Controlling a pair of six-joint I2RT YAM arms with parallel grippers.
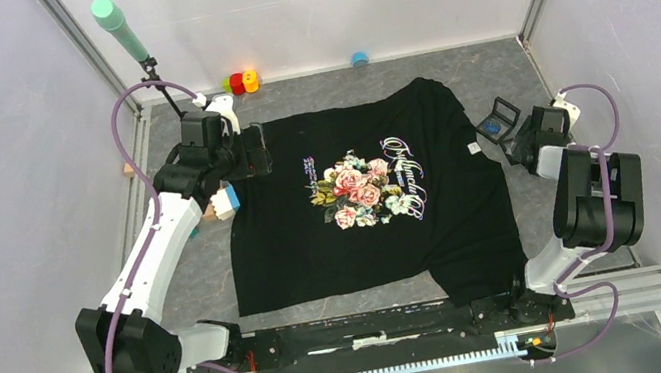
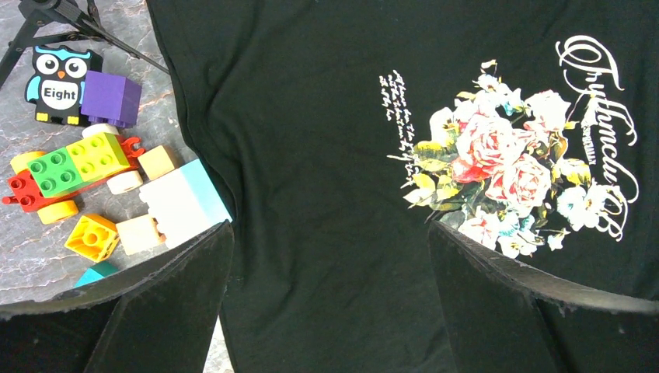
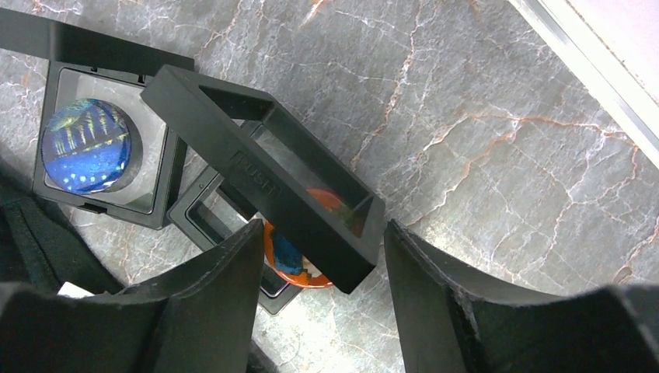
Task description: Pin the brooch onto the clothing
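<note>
The clothing (image 1: 315, 240), a black T-shirt with a rose print (image 1: 362, 188), lies flat on the table. My left gripper (image 1: 254, 148) hovers open over the shirt's left part (image 2: 311, 116), with nothing between its fingers (image 2: 179, 295). At the shirt's right edge, my right gripper (image 1: 516, 140) is over two black cases. In the right wrist view an orange and blue brooch (image 3: 299, 263) lies in an open case, half hidden under the raised lid (image 3: 264, 175). My right gripper (image 3: 322, 233) straddles the lid's end and the brooch, its jaws apart and gripping nothing.
A second case (image 3: 101, 151) with a round blue brooch sits just left of the open one. Toy blocks (image 2: 85, 163) and an owl card (image 2: 61, 81) lie by the shirt's left edge. A tripod with a green cylinder (image 1: 117, 24) stands back left. Small coloured pieces (image 1: 243, 81) sit at the back wall.
</note>
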